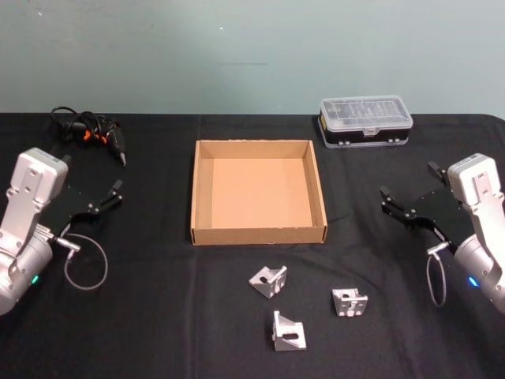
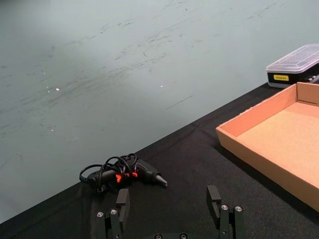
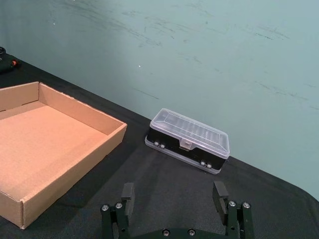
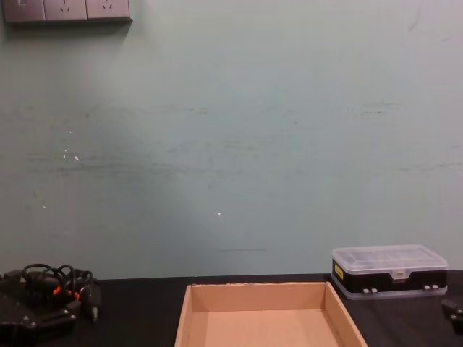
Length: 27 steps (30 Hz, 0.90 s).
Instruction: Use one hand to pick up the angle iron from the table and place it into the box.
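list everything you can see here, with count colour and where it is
table: one, matte black, spans the scene
box: one, tan cardboard, empty, centre of the table
angle irons: three, silver, loose on the table on the robot's side of the box
plastic case: one, black with clear lid, far right, beyond the box
corded tool: one, black with orange marks, far left
wall sockets: one row, grey, high on the green wall
left gripper: one, black, open, over the table left of the box
right gripper: one, black, open, over the table right of the box
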{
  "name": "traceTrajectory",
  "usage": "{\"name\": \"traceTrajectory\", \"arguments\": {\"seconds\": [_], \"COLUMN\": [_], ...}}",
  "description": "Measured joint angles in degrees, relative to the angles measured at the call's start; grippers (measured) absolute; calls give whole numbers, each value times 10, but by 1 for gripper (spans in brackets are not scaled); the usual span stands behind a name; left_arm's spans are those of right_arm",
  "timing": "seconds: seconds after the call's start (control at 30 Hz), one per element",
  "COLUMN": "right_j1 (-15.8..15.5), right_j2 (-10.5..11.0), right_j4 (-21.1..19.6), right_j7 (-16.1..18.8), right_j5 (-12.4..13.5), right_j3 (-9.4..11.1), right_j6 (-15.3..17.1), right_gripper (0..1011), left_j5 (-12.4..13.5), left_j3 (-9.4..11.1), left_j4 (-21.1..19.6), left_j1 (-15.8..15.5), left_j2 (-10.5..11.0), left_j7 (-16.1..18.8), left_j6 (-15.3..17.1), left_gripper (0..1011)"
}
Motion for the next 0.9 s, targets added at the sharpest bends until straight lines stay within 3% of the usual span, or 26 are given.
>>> {"name": "traceTrajectory", "arguments": {"seconds": [0.9], "right_j1": [0], "right_j2": [0], "right_j4": [0], "right_j7": [0], "right_j5": [0], "right_j3": [0], "right_j6": [0], "right_gripper": [1000], "left_j5": [0], "left_j3": [0], "left_j4": [0], "left_j1": [0], "left_j2": [0], "left_j7": [0], "left_j6": [0], "left_gripper": [1011]}}
